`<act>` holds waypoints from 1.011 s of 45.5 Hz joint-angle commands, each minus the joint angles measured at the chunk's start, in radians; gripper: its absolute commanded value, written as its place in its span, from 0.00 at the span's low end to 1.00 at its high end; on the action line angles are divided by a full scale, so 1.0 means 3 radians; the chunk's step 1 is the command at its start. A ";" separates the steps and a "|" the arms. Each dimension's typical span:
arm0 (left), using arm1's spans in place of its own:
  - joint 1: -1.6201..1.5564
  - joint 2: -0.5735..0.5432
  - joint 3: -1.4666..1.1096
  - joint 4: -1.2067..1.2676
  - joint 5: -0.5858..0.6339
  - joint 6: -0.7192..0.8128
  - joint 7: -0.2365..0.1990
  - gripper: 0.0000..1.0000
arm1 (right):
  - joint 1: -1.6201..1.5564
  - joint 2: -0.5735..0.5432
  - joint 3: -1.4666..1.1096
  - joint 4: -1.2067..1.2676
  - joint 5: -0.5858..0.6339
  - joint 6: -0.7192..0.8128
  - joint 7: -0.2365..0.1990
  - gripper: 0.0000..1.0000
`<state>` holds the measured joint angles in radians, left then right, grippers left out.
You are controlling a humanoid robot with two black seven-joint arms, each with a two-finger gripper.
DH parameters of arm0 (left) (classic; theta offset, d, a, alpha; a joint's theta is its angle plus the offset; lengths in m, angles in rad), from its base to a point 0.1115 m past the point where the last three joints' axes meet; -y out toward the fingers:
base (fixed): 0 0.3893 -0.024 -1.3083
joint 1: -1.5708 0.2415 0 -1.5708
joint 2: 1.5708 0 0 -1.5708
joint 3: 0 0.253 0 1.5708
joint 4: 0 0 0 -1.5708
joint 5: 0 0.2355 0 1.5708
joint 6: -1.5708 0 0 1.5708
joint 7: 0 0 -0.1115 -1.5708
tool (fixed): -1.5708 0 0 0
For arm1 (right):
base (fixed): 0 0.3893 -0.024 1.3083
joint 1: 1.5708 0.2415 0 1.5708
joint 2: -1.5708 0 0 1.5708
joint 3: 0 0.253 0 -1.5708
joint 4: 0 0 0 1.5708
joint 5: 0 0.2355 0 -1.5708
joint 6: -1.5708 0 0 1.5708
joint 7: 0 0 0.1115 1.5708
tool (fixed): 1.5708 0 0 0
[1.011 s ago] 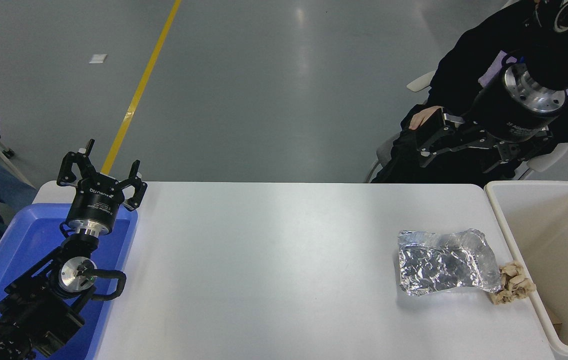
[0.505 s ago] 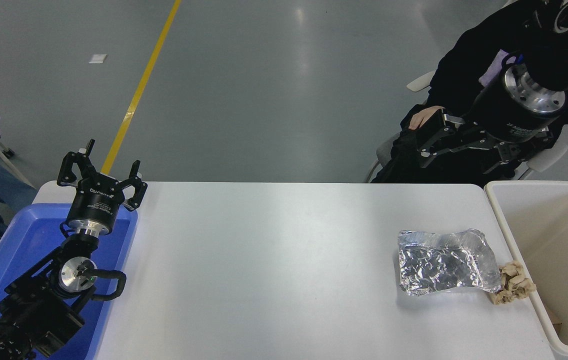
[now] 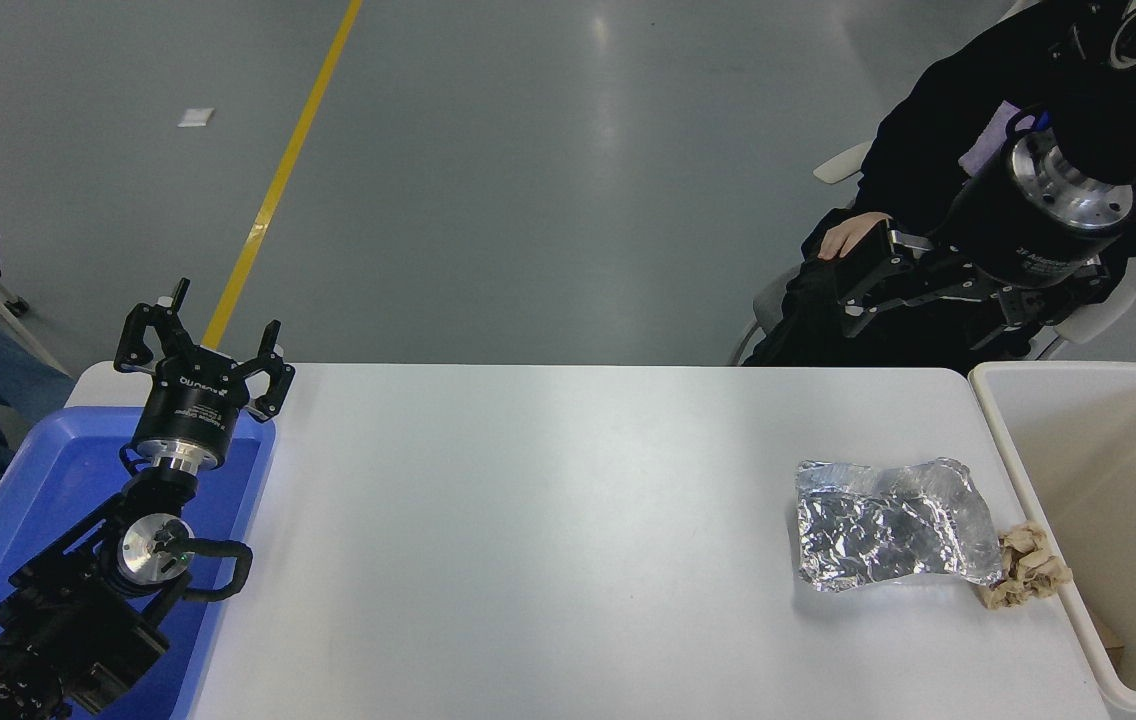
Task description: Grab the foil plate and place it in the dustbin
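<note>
The foil plate (image 3: 888, 525) lies wrinkled and shiny on the white table's right side, close to the dustbin (image 3: 1003, 440). The dustbin is off-white with a beige inside and stands at the table's right edge. My right gripper (image 3: 853, 285) hangs in the air beyond the table's far right edge, well above and behind the foil plate, with its fingers spread and nothing between them. My left gripper (image 3: 203, 345) is parked open at the lower left, over the blue tray.
A tan paper wad (image 3: 1028, 572) lies between the foil plate and the dustbin. A blue tray (image 3: 18, 500) sits at the table's left edge. A person in black sits at the far right, one hand (image 3: 843, 238) just behind my right gripper.
My right arm has barely moved. The foil plate and the left arm have not moved.
</note>
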<state>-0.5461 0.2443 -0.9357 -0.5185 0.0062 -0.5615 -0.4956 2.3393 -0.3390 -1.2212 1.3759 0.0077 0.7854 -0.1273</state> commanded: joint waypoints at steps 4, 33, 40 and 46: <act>0.0000 -0.0001 0.0000 0.0000 0.0000 0.0000 0.0000 0.98 | -0.0230 0.0020 -0.0020 0.0000 0.0000 0.0000 0.0000 1.00; 0.0000 -0.0001 -0.0005 0.0000 -0.0005 0.0000 -0.0005 0.98 | -0.1855 -0.0010 -0.0112 -0.0439 -0.0848 -0.2147 0.0000 1.00; 0.0005 -0.0001 -0.0010 0.0000 -0.0005 0.0000 -0.0005 0.98 | -0.2311 0.0005 -0.0036 -0.0787 -0.1503 -0.2327 -0.0005 1.00; 0.0005 -0.0001 -0.0015 0.0000 -0.0005 0.0000 -0.0010 0.98 | -0.2658 -0.0026 0.0204 -0.0976 -0.1907 -0.2327 -0.0010 1.00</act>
<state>-0.5451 0.2440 -0.9380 -0.5184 0.0049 -0.5614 -0.4968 1.7480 -0.3414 -1.2326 1.1947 -0.3381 0.1886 -0.1289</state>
